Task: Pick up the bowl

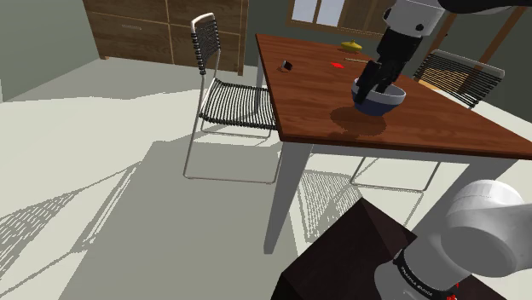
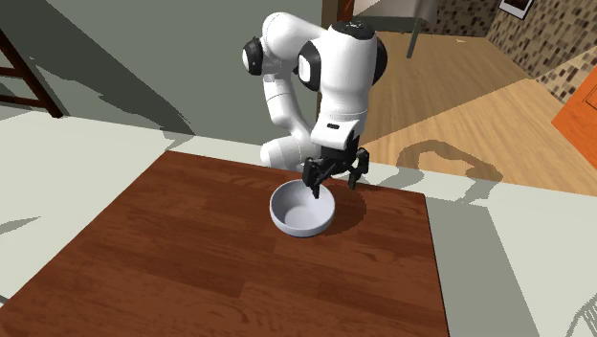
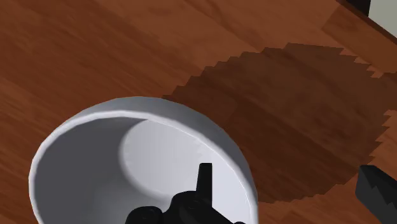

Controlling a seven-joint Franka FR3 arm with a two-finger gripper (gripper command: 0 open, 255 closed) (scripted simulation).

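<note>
A white bowl (image 2: 301,211) stands upright on the brown wooden table (image 2: 191,258), near the edge closest to the arm. It looks grey-blue in the shoulder view, where the bowl (image 1: 384,102) lies in shade. My black gripper (image 2: 335,179) hangs over the bowl's rim on the arm's side. In the wrist view the gripper (image 3: 289,181) is open and straddles the rim of the bowl (image 3: 95,159). One finger (image 3: 203,178) is inside the bowl. The other finger (image 3: 375,188) is outside, over the bowl's shadow. Neither finger touches the rim.
On the far part of the table lie a yellow thing (image 1: 350,45), a small red thing (image 1: 338,64) and a small dark thing (image 1: 287,65). A wire chair (image 1: 230,94) stands at the table's left, another chair (image 1: 456,77) behind it. A wooden cabinet (image 1: 145,30) lines the back wall.
</note>
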